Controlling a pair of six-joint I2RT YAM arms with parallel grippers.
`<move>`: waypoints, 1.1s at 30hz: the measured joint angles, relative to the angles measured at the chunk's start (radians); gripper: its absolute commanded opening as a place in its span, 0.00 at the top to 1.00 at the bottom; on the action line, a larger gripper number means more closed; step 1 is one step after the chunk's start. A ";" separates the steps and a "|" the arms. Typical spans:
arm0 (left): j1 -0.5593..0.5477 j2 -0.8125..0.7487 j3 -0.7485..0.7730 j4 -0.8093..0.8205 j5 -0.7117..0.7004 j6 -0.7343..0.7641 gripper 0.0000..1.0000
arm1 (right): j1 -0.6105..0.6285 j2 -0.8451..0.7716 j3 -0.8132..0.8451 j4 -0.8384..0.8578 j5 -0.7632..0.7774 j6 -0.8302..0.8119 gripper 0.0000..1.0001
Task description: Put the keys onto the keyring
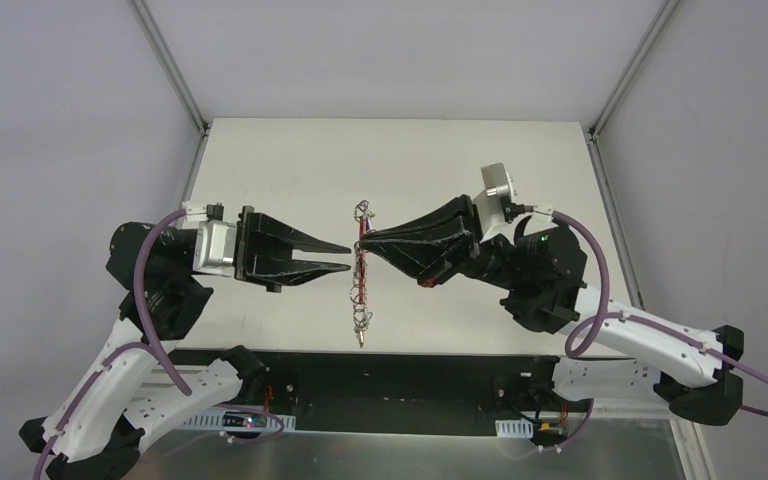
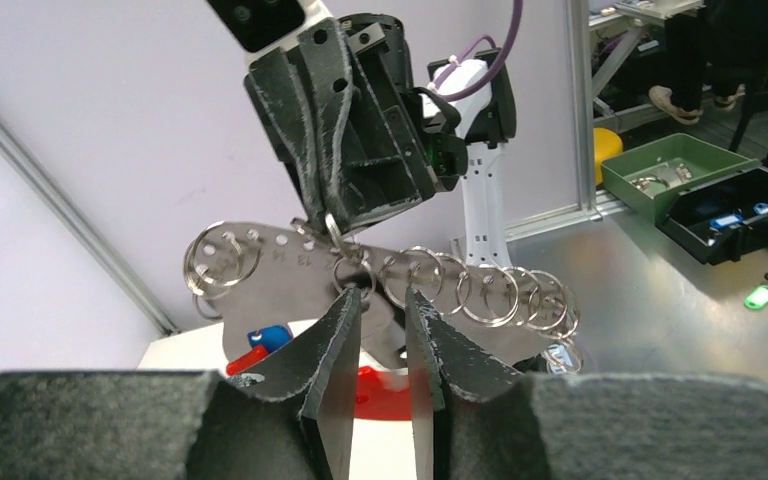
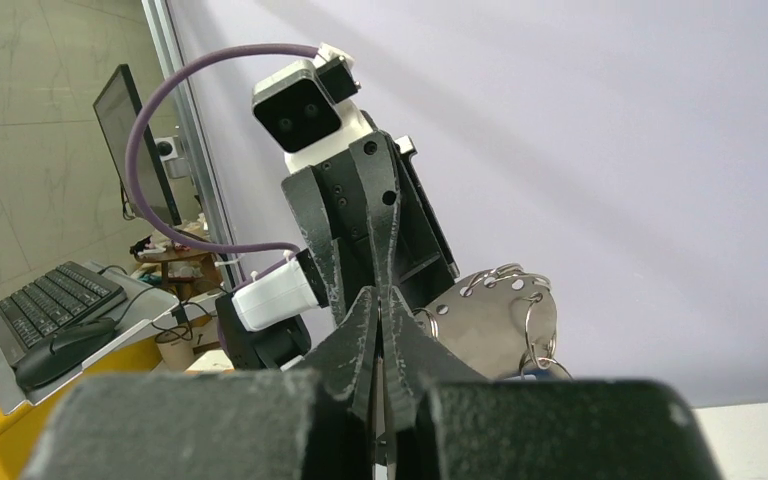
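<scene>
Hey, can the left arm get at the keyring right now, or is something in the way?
Probably yes. The right gripper holds the keyring up in the air, and the left gripper faces it with jaws open, tips just short of it. Nothing shows between them.

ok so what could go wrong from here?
1. The right gripper pinches the keyring by its tips only; a push could twist it loose.
2. The open left gripper is close to the wire rings; closing there might snag one.
</scene>
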 measured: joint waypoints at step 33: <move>0.000 0.073 0.037 0.042 -0.132 -0.359 0.74 | 0.013 -0.034 -0.012 -0.039 -0.006 -0.179 1.00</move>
